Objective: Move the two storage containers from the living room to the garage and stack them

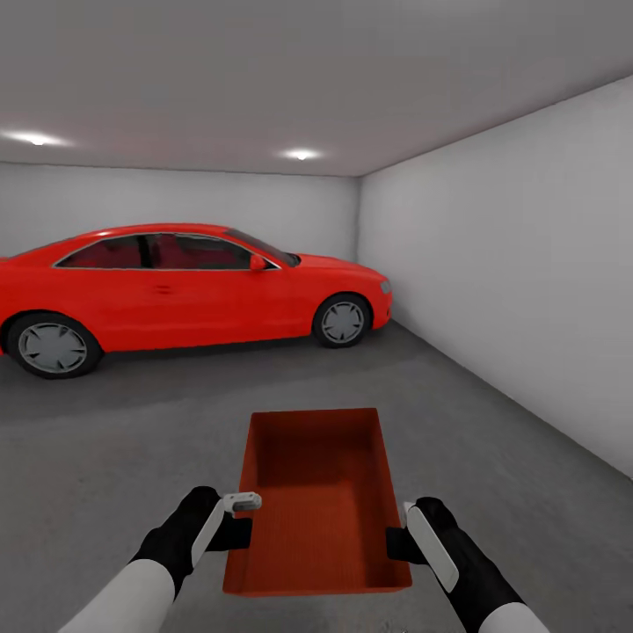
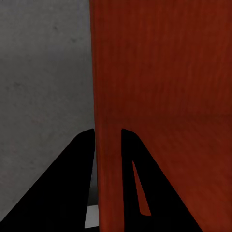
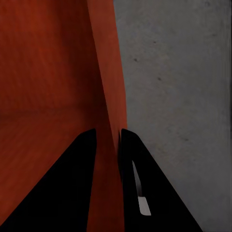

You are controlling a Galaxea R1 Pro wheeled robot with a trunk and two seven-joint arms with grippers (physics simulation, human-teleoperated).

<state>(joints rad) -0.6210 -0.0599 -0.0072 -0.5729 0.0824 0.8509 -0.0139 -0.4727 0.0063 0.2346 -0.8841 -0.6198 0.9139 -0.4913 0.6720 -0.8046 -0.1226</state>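
One storage container (image 1: 318,501) hangs between our two grippers above the garage floor (image 1: 492,440): left gripper (image 2: 107,145) and right gripper (image 3: 107,140) each have jaws clamped astride a long side wall. Its long axis points away from us.

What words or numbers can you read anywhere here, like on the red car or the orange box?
None: no readable text in any view.
The red car shows its side, with no badge or plate lettering to read.
The storage container, held by the left gripper and right gripper, is plain orange-red.
The walls and floor carry no signs.
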